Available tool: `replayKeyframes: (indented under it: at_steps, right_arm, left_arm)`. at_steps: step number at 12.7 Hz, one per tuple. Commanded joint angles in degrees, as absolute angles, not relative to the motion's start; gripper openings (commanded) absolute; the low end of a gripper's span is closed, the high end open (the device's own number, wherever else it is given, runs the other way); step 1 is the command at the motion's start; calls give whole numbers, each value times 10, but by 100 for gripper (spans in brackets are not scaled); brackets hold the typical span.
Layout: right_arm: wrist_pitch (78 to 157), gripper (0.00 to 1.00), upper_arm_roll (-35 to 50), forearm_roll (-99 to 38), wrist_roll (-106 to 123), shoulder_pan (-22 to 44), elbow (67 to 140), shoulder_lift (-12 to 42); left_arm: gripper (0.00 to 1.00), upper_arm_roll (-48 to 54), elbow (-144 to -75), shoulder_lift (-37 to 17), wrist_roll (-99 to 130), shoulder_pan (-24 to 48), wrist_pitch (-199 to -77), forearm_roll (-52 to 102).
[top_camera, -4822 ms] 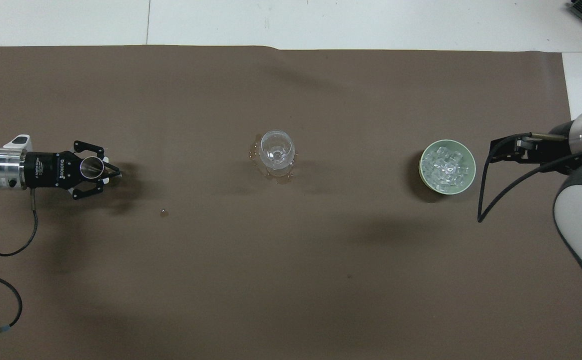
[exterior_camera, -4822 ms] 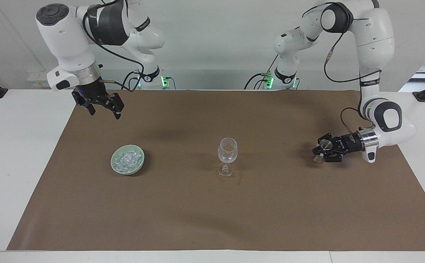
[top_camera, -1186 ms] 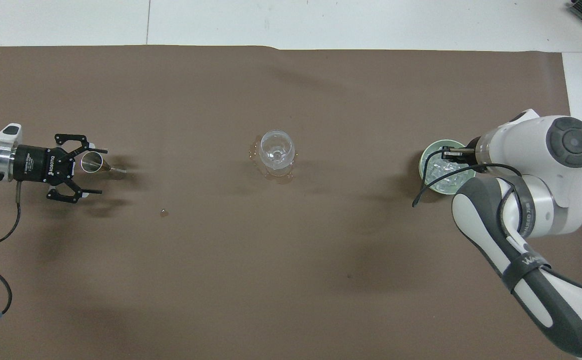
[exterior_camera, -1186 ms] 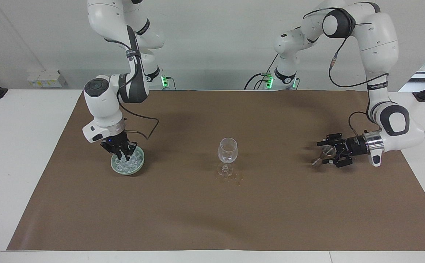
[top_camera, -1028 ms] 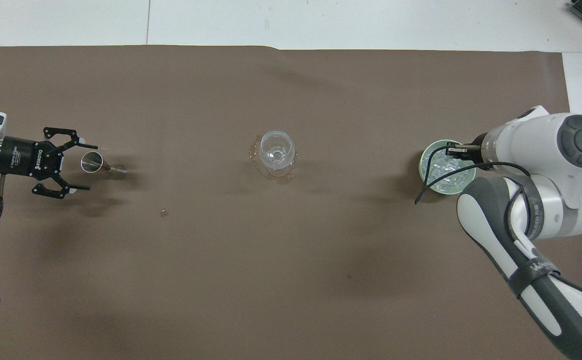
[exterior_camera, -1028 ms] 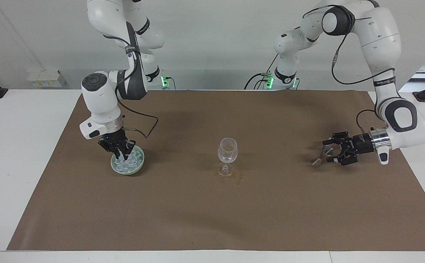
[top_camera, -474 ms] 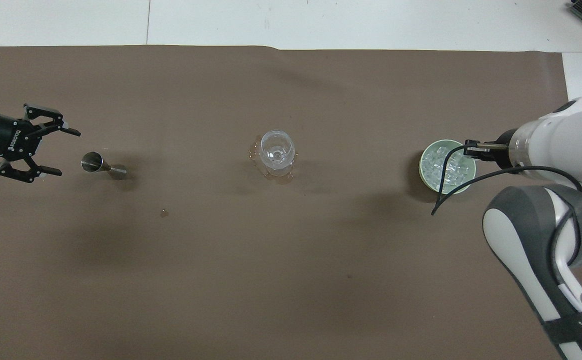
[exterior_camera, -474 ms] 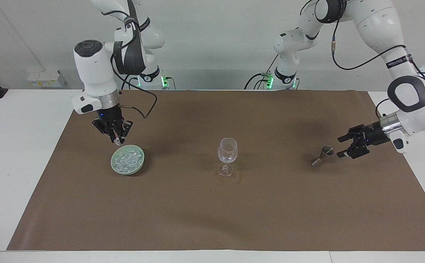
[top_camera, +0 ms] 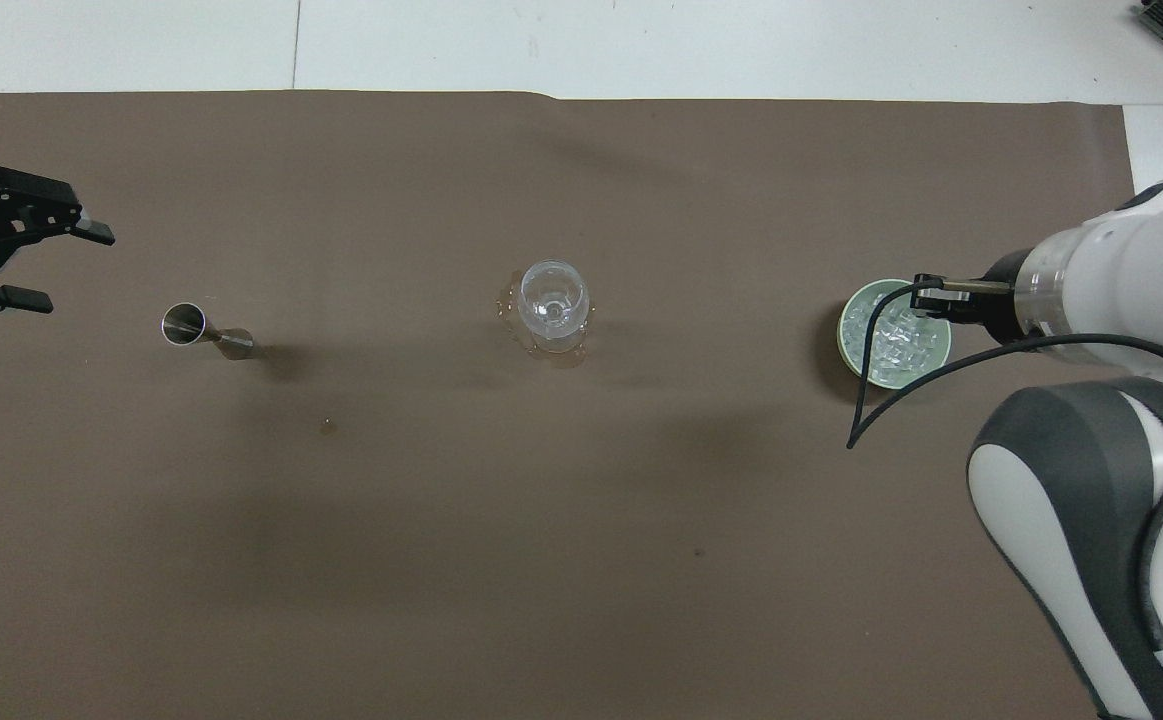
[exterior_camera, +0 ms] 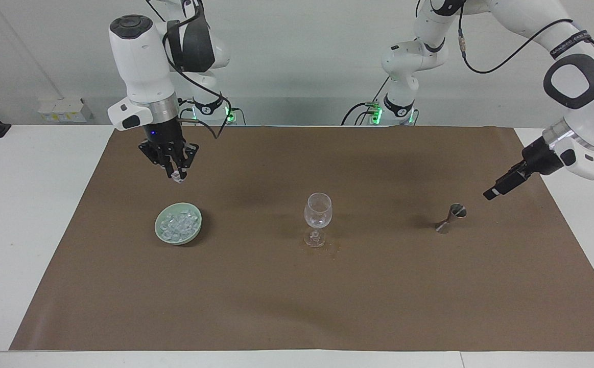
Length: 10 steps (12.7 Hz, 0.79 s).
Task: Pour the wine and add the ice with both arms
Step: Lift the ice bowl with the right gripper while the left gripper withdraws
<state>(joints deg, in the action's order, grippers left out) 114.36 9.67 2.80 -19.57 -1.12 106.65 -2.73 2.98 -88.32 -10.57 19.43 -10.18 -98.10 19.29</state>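
I am carrying an ice cube pinched in the right gripper over the mat above the bowl, heading next for the glass, while the left gripper is hanging open beside the jigger.

Your brown mat carries a stemmed glass mid-table, a green bowl and a metal jigger (upright) toward opposite ends.

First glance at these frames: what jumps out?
The right gripper hangs above the green bowl of ice, pinching a single ice cube. At the middle of the brown mat stands a clear wine glass. The small metal measuring cup stands toward the left arm's end, with the open left gripper raised beside it.
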Motion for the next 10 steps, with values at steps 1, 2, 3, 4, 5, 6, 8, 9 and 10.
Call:
replayKeyframes:
  at_steps: [1, 2, 3, 4, 5, 6, 8, 9, 10]
  right_arm:
    - [1115, 0, 126, 18, -230, -16, 1033, -14]
    - [1108, 0, 139, 18, -243, -15, 1026, -11]
    - [1105, 0, 154, 18, -262, -15, 1021, -11]
    - [1100, 0, 169, 19, -282, -15, 1019, -11]
    - [1093, 0, 180, 24, -295, -15, 1013, -11]
    - [1084, 0, 191, 19, -312, -9, 999, -10]
    - [1035, 0, 194, 29, -352, 15, 930, 27]
    - [1016, 0, 193, 32, -376, 34, 906, 46]
    - [1012, 0, 193, 34, -387, 48, 898, 53]
  left_arm:
    - [100, 24, -895, -55, 129, -74, -985, 150]
    - [100, 25, -895, -39, 112, -56, -983, 111]
    - [100, 37, -894, -26, 104, -46, -982, 76]
    - [100, 55, -892, -16, 103, -45, -978, 55]
    - [100, 68, -887, -13, 103, -44, -968, 43]
    - [100, 81, -874, -13, 102, -39, -951, 28]
    - [100, 96, -850, -13, 57, -35, -908, 4]
    - [100, 95, -843, -11, 41, -35, -887, 3]
    - [100, 96, -839, -2, 37, -34, -860, 3]
